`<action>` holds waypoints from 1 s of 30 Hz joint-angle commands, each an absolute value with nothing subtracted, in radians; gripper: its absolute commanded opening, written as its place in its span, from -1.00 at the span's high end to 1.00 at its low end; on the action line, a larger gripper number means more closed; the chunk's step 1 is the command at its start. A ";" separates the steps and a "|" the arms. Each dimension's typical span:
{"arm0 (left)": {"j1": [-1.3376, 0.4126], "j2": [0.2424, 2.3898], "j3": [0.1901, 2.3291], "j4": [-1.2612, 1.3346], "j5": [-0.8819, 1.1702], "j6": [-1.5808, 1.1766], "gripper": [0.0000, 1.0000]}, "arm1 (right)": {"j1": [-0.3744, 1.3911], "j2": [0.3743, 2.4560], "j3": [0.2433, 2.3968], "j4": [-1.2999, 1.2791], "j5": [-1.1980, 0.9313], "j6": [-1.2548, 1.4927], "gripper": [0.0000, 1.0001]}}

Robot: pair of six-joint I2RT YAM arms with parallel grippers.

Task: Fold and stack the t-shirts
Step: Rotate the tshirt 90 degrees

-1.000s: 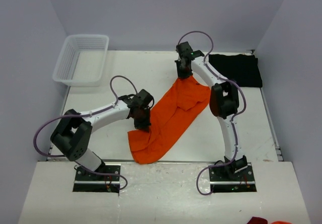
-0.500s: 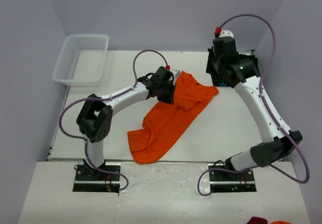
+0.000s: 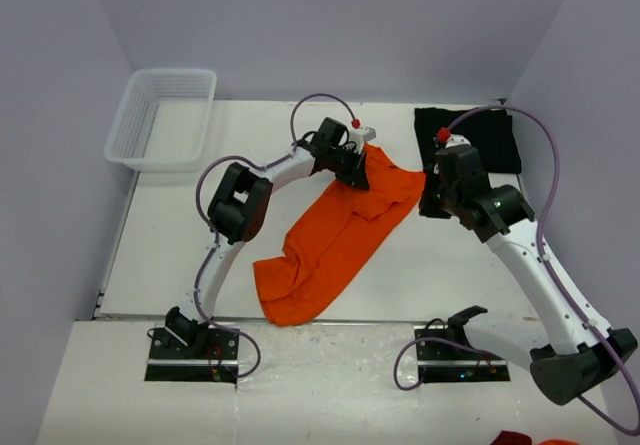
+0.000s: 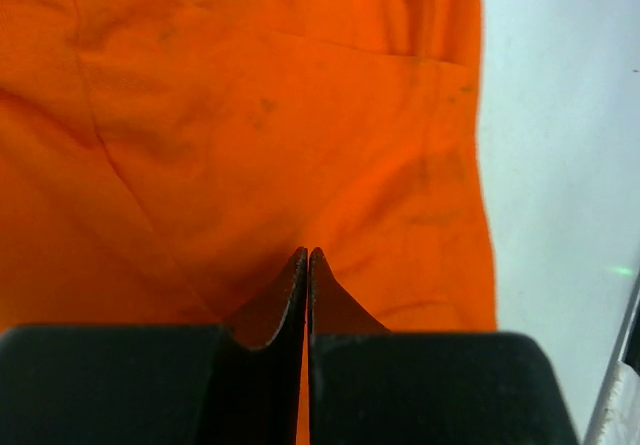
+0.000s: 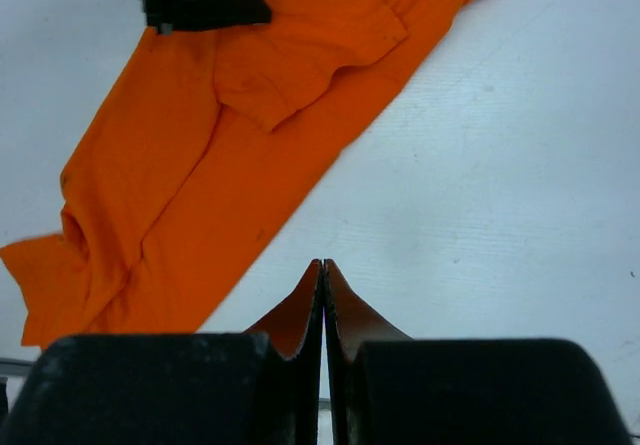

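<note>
Starting at the near edge of the overhead view, a dark red and orange scrap (image 3: 520, 438) is cut off by the frame, too little of it showing to name. Just beyond, the two arm bases stand side by side on the near strip of the worktop (image 3: 160, 250).

The orange t-shirt (image 3: 340, 235) lies flat on the worktop in a long, loosely gathered band running diagonally, its bunched end near the left arm's base and its wider end, with a sleeve folded over on top, farther off toward the right. No print or writing shows on the cloth. A small dark shape sits on it at the top edge of the left wrist view, too cropped to identify.

The right hand (image 5: 323, 265) is clenched, fingers pressed tip to tip and holding nothing. It hangs over bare worktop just beside the right edge of the shirt's far end.

The left arm reaches far across, and the left hand (image 4: 308, 255) is likewise clenched, with its tips over the middle of the orange cloth's far part. Whether a fold is pinched between them cannot be told.

Farther back, the black t-shirt (image 3: 480, 140) lies as a dark rectangle in the far right corner, apart from the orange one. In the far left corner stands a white mesh basket (image 3: 158, 166), well apart from both shirts, which lie outside it.
</note>
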State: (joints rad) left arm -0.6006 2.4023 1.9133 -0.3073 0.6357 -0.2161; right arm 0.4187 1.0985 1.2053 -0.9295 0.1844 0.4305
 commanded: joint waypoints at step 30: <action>-0.233 2.669 2.241 -0.270 0.741 -0.362 1.00 | 0.919 1.819 1.309 -0.578 -0.114 0.523 1.00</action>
State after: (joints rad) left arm -0.2424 2.6484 2.2028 -0.2939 0.7372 -0.3416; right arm 0.9104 1.7981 1.2884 -0.6052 -0.0948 0.4904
